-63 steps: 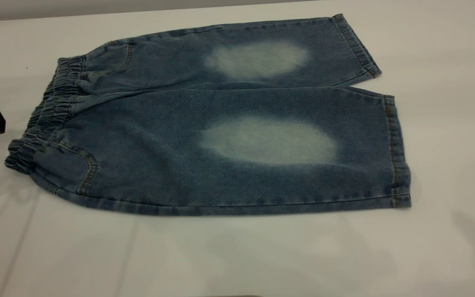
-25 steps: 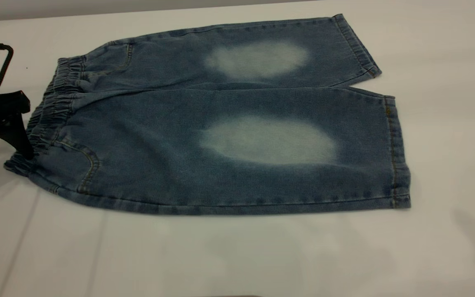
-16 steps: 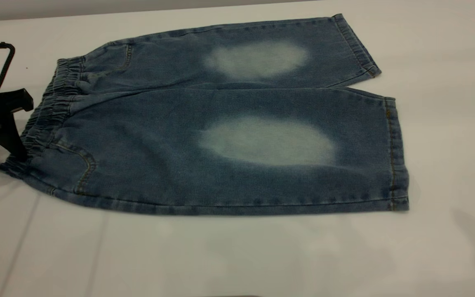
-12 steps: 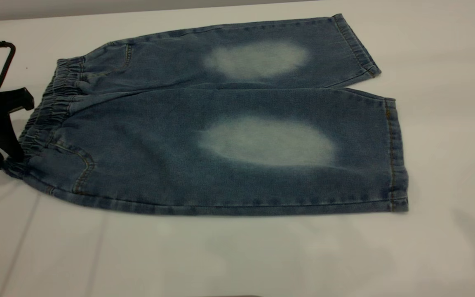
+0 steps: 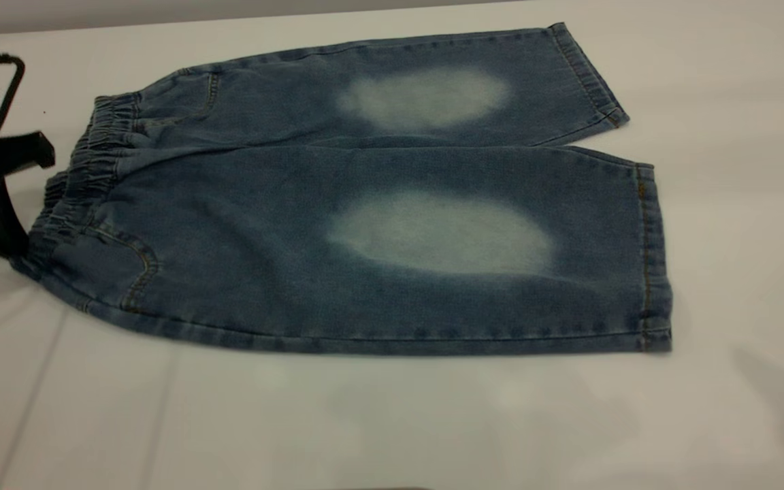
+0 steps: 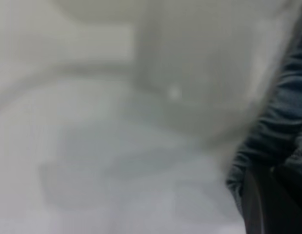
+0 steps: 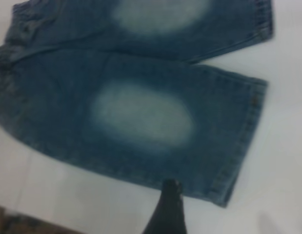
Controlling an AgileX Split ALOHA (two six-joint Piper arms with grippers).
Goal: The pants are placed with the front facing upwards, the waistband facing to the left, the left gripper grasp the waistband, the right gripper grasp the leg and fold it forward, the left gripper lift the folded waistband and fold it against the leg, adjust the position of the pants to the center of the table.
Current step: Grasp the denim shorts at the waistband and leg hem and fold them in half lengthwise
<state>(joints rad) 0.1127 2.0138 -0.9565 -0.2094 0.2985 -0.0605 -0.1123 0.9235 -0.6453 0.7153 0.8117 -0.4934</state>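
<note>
Two pale faded ovals mark the front of the pants (image 5: pixel 365 211), which lie flat and face up on the table (image 5: pixel 392 422), the legs running away from the waistband (image 5: pixel 69 197) toward their hems. At the waistband's near corner sits the left gripper (image 5: pixel 14 245), its black fingers pressed together against the gathered denim so that the corner looks pinched between them; the left wrist view shows ruffled fabric right at a finger. The right gripper (image 7: pixel 166 214) hangs above the table just off the long outer edge of the leg nearer the camera, apart from the cloth; only one scuffed fingertip shows, so I cannot tell how wide it stands.
</note>
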